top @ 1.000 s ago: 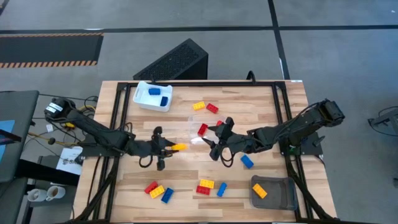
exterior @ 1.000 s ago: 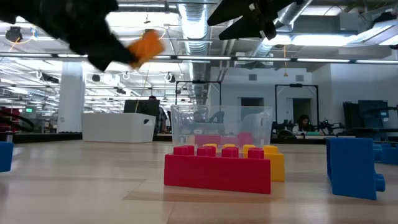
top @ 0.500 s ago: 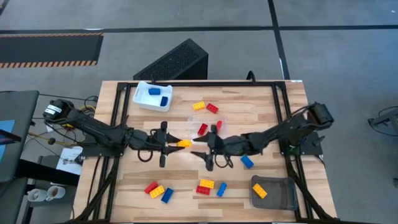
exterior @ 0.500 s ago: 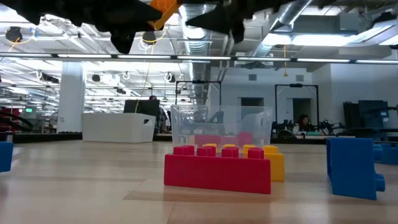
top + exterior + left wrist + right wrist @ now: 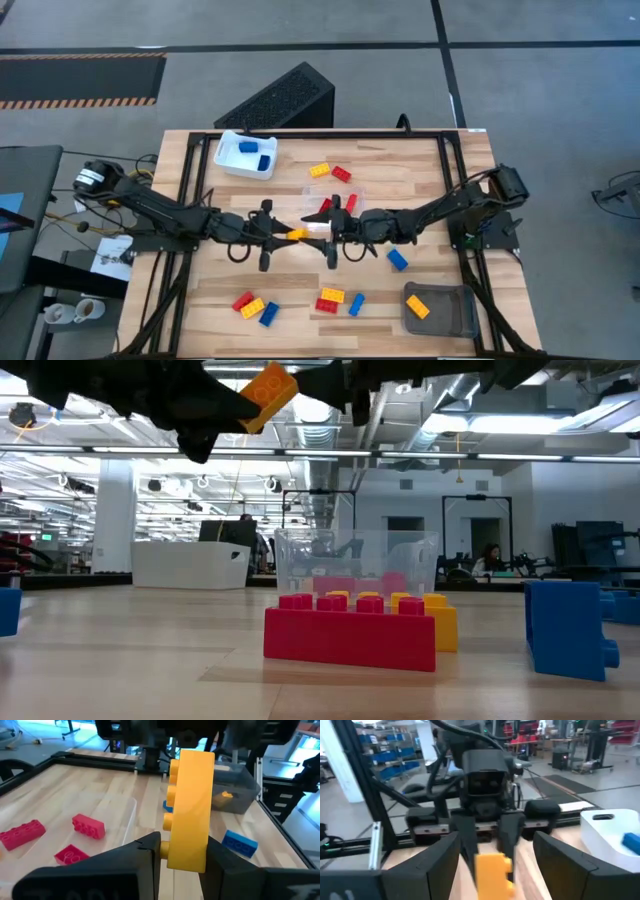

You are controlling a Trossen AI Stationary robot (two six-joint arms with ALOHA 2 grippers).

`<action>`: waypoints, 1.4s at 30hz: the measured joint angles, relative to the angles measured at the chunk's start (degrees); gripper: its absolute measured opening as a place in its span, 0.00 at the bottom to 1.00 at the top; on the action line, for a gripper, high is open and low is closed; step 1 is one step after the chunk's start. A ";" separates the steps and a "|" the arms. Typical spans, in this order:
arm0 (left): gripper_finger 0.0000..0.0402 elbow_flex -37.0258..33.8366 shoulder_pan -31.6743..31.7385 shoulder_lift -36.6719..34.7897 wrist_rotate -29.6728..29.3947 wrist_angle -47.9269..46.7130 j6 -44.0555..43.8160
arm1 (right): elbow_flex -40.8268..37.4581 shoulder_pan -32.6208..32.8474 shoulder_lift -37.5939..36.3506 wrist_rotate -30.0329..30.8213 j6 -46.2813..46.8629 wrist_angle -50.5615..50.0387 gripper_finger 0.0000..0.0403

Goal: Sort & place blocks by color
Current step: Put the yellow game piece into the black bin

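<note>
The left gripper [image 5: 283, 235] hangs above the middle of the table [image 5: 420, 160], its two fingers [image 5: 145, 851] clamped on the flat faces of a yellow-orange block [image 5: 189, 810] that stands on edge between them, studs turned sideways; the low view shows the same block [image 5: 266, 390] tilted and lifted well clear of the wood. Directly facing it, tip to tip, the right gripper [image 5: 328, 238] has its fingers [image 5: 442, 865] spread wide with the end of the held block between them. Just beyond the two tips, on the far side from the table's front edge, a clear tray [image 5: 322, 197] holds red blocks [image 5: 326, 206]. Farther out past that tray lie a loose yellow block [image 5: 319, 170] and a loose red block [image 5: 341, 174] side by side, and off toward the left arm's far corner a white tray [image 5: 228, 160] carries two blue blocks [image 5: 247, 146]. Beside the right gripper's wrist a blue block [image 5: 397, 260] rests on the wood. Nearer the front edge are a mixed cluster of red, yellow and blue blocks [image 5: 330, 298], another cluster [image 5: 250, 305] under the left arm, and a grey tray [image 5: 455, 318] with one orange block [image 5: 417, 306]
</note>
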 joint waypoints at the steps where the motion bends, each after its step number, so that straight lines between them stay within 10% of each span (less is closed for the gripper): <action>1: 0.15 0.02 0.00 0.46 -0.03 0.27 -0.04 | 0.01 -0.19 0.02 -0.20 0.34 -0.40 0.68; 20: 0.17 0.02 0.04 1.84 0.00 3.28 -0.51 | -0.08 -0.73 0.20 -2.54 2.66 -7.00 0.23; 28: 0.33 0.02 -0.02 1.80 1.40 2.22 -0.78 | -0.03 -0.49 -3.72 -3.58 2.54 -13.00 0.22; 36: 0.54 0.02 0.19 1.82 1.16 1.84 1.60 | -0.06 5.55 -17.15 -3.21 4.31 -37.29 0.25; 42: 0.60 0.02 2.58 1.82 0.94 2.23 2.06 | -0.06 13.92 -26.67 -3.30 24.04 -59.48 0.24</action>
